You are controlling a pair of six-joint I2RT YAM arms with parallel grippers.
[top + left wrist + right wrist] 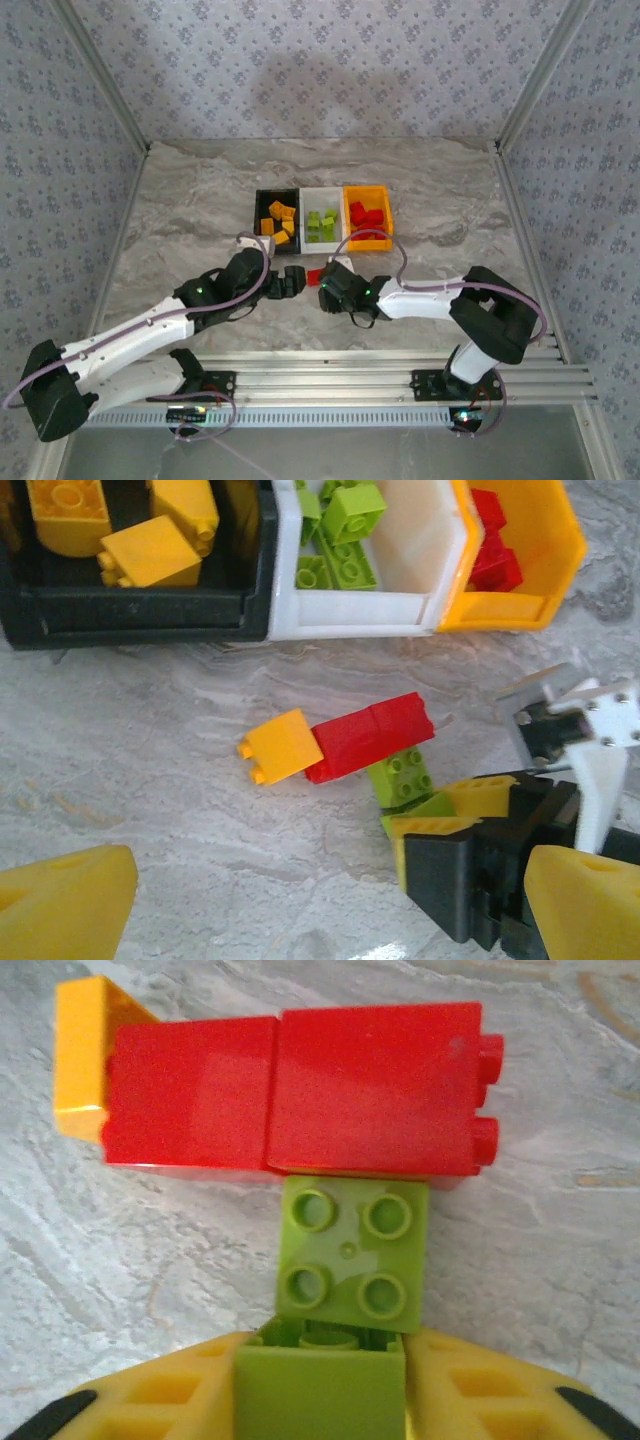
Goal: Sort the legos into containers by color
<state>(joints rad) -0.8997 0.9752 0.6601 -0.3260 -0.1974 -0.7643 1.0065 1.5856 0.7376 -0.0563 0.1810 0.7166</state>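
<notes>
Containers stand joined in a row at mid-table: the black bin (258,215) (140,610) holds orange-yellow legos (280,218) (150,550), the white bin (321,189) (350,610) holds lime green legos (321,225) (345,510), and the orange-yellow bin (370,240) (545,540) holds red legos (365,215) (490,550). Just in front of the white bin, a loose cluster lies on the marbled table (200,200): a loose orange-yellow lego (283,745) touches one end of a red block (372,736) (290,1090), which the right wrist view shows as two red pieces side by side. A studded green lego (402,776) (350,1255) lies studs-up against the red block's near side. The right gripper (325,292) (430,810) (320,1360) is closed on a second green lego (320,1390), its yellow pads (170,1400) pressed against both sides; whether that piece is joined to the studded one I cannot tell. The left gripper (292,282) (330,880) hovers near the cluster with its jaws spread wide and nothing between them, its fingertips (60,900) at opposite sides of its own view. Both grippers crowd the narrow strip between the bins and the arm bases, close to each other. Bare table opens broadly to the left and right of the bins and behind them, up to the patterned walls (330,70) and slanted metal posts (100,80). A ribbed metal rail (330,375) runs along the near edge.
</notes>
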